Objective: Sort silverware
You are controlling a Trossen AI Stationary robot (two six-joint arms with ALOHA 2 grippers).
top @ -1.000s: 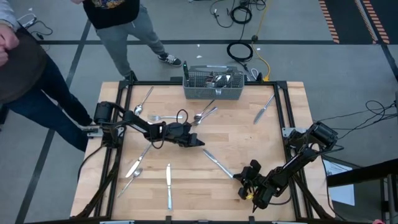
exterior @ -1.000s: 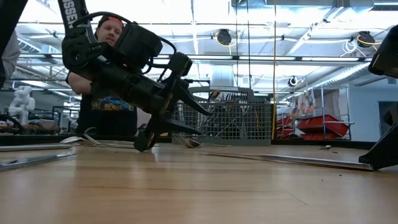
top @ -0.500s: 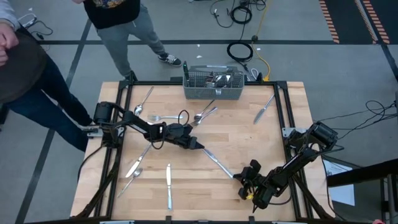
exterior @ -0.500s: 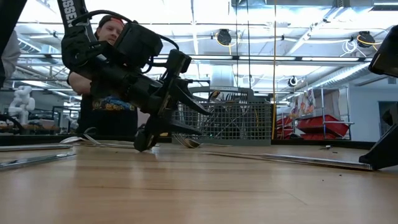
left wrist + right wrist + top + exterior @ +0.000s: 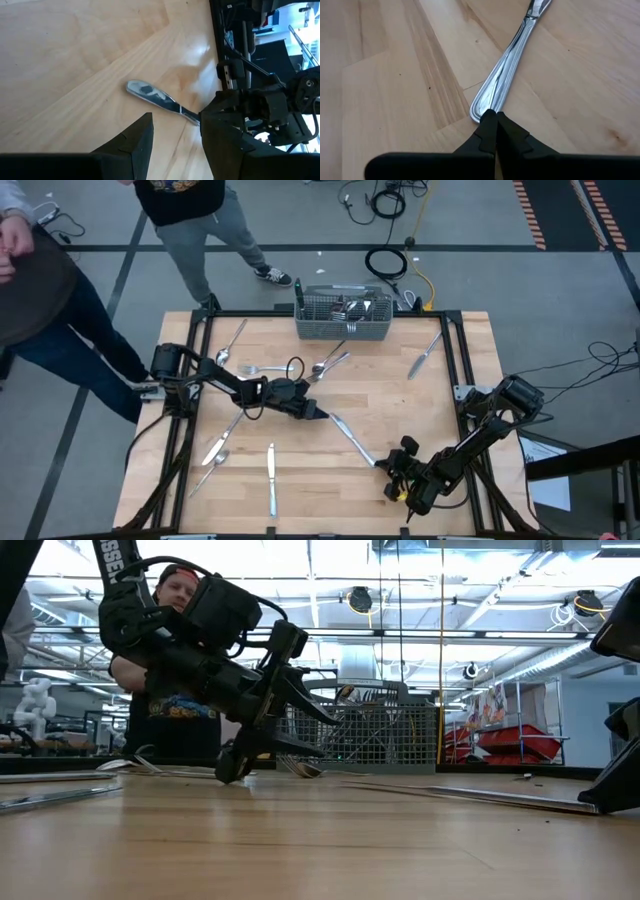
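A silver table knife (image 5: 355, 440) lies flat on the wooden table, slanting from the middle toward the near right. My right gripper (image 5: 384, 466) is shut at its handle end. My left gripper (image 5: 318, 412) stands open just short of the blade end (image 5: 142, 91), low over the wood and touching no silverware. Other silverware lies loose on the table: a fork (image 5: 232, 340), spoons (image 5: 330, 363), and knives (image 5: 270, 478) (image 5: 425, 355). More pieces stand in the wire basket (image 5: 345, 330) at the far edge. My right gripper (image 5: 491, 116) has its shut fingertips against the free end of the knife's handle (image 5: 481, 109). It comes slanting in from the right toward the near left, at a wide angle to the knife. The knife lies flat on the table. Whether the tips press on the handle or only touch it, I cannot tell.
Two people stand beyond the table's far left corner (image 5: 190, 220). Cables (image 5: 385, 260) lie on the floor behind the basket. A knife and a spoon lie near the left arm (image 5: 215, 452). Bare wood shows at the near middle (image 5: 320, 490).
My left gripper has rolled slightly about its own pointing line while staying in place. The knife's blade end has swung a little toward the table's right.
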